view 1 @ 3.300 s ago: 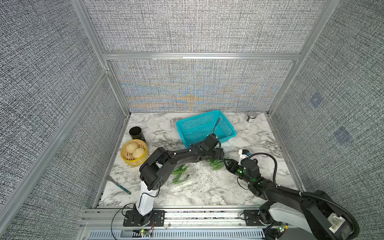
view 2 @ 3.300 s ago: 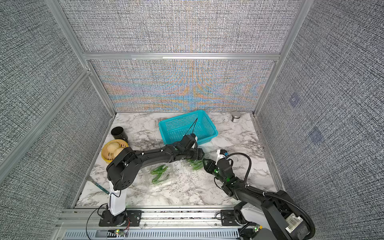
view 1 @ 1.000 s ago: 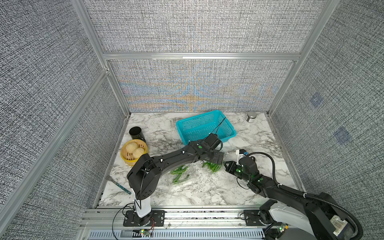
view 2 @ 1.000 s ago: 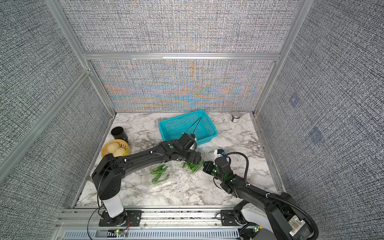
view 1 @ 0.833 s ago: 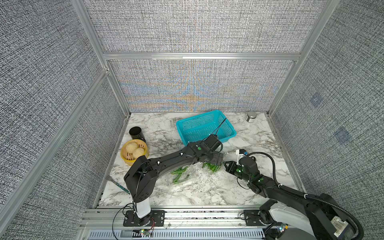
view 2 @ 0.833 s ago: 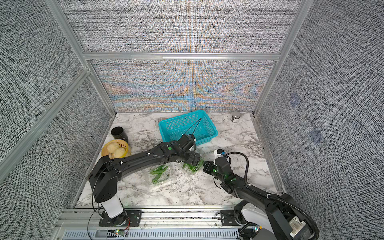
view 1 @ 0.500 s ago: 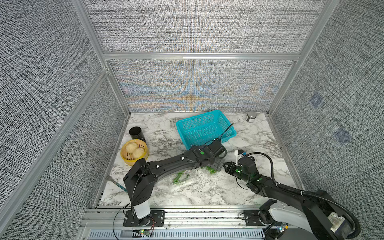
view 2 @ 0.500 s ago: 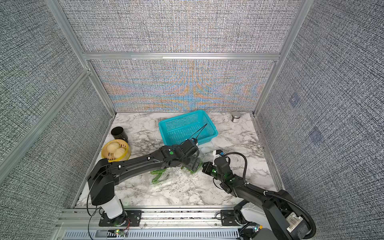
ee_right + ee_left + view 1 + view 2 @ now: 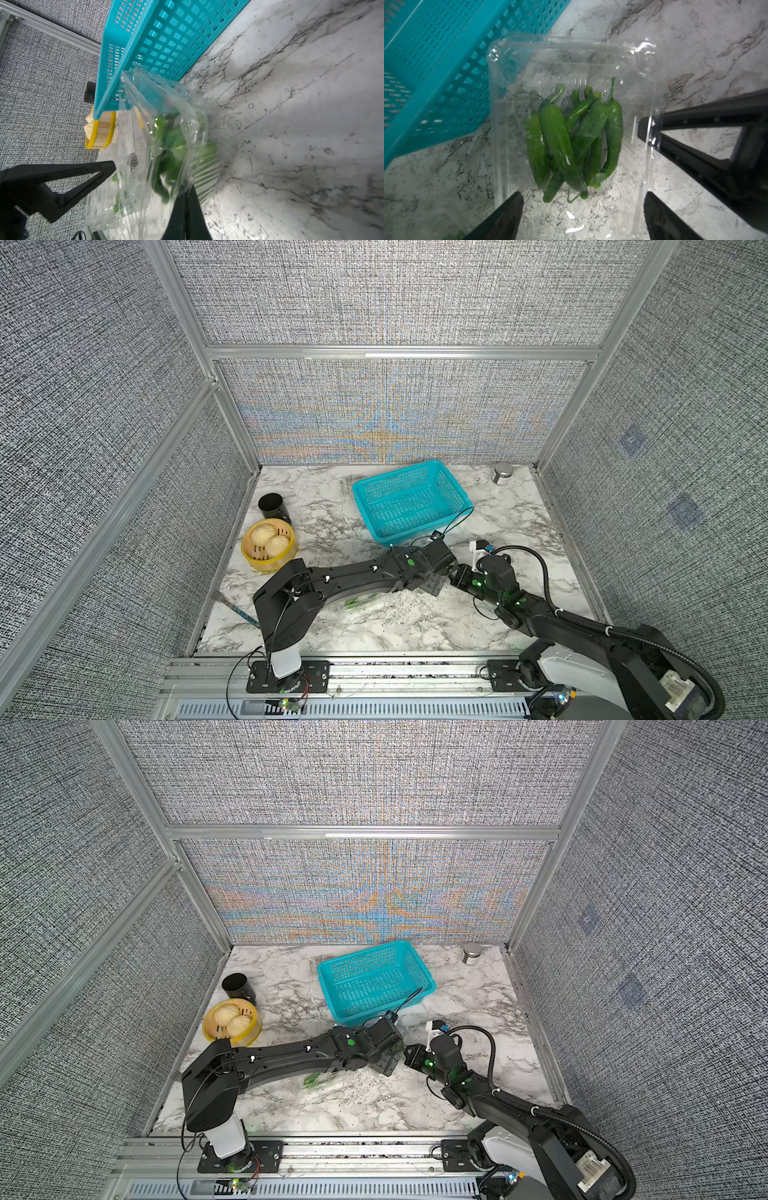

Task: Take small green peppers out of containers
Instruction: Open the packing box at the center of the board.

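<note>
Far left, by the wall: yellow steamer (image 9: 268, 545), not task, skip.

Under left forearm in both top views: second container (image 9: 376, 602), clear, mostly glints, some green showing through, flat on counter (image 9: 374, 632).

Mid-scene, just in front of teal basket (image 9: 409, 502): left tool (image 9: 581, 218), spread wide, holding nothing. Fingers (image 9: 500, 216) straddling near end of container (image 9: 571, 60). Container hidden in top views by that tool and wrist.

From left wrist view: small green peppers (image 9: 571, 141) bunched in middle of the box, roughly seven or eight. Dark glossy green, slim, slightly curved, overlapping, thin stems pointing away from the tool toward far rim.

Key relation: straight ahead of left tool, inside the span of its fingers. Long axes running away from it, roughly square to its closing line, so suited to a squeeze across the bundle's width.

Creases and glare across the pods: probably a plastic layer between tool and peppers, cannot tell for sure.

Right of the box: right tool (image 9: 185, 193), pressed together, pinching container's thin plastic edge, apparently steadying or lifting it.

Nearer and free for the pick: left arm.
</note>
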`<state>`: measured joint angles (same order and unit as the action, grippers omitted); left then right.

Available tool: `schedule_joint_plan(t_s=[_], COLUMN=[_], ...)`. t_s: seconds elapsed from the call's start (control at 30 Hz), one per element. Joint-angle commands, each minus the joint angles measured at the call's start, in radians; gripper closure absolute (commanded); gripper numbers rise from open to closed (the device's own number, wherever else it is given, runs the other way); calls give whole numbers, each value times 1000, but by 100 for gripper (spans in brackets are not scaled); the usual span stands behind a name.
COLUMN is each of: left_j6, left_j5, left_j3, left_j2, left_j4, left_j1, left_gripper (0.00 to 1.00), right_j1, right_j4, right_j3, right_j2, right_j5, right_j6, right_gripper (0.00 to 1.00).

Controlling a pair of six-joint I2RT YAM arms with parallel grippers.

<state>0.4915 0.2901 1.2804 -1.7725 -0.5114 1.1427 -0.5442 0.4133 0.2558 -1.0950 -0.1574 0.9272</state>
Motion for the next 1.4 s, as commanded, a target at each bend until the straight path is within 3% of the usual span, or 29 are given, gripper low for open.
schedule_joint_plan(t_s=[0.0,0.3,0.63,1.1,1.13,1.37], left_j6=[5,8,11,31,34,29], left_j5=[25,-10,194,56,64,196], left_j3=[-1,6,2,-66,-60,-26], left_j2=[-1,-20,-27,15,11,-31], left_j4=[66,72,20,133,125,31], left_j1=[4,29,62,69,69,69], left_gripper=[8,9,9,8,3,3], right_j1=[-2,-2,-2,3,4,7], right_j4=[-4,21,85,121,124,112], right_j3=[-2,-3,-18,-15,-15,-29], right_j2=[10,-14,-31,-61,-64,-37], right_j5=[-4,-22,-52,-90,-91,-99], right_j6=[2,16,70,88,90,91], right_gripper=[100,100,100,100,100,100])
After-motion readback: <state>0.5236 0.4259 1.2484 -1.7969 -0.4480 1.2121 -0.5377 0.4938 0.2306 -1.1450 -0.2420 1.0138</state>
